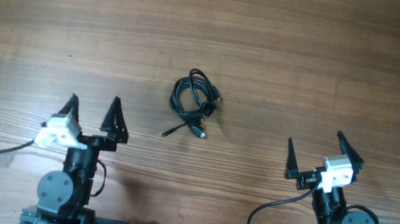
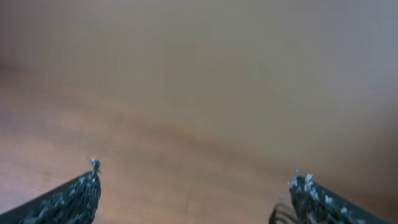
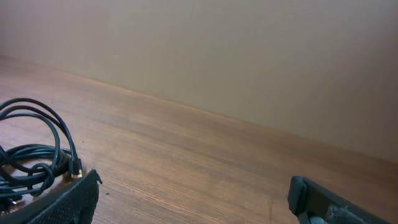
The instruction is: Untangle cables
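Cables: light, limp; you should pinch the loose plug tail. Left gripper, right gripper both spread, empty.

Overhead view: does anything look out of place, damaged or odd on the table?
Nothing stands out. The cables lie as one small tangled coil on the table, with no visible damage. The left gripper and the right gripper stand open, apart from it.
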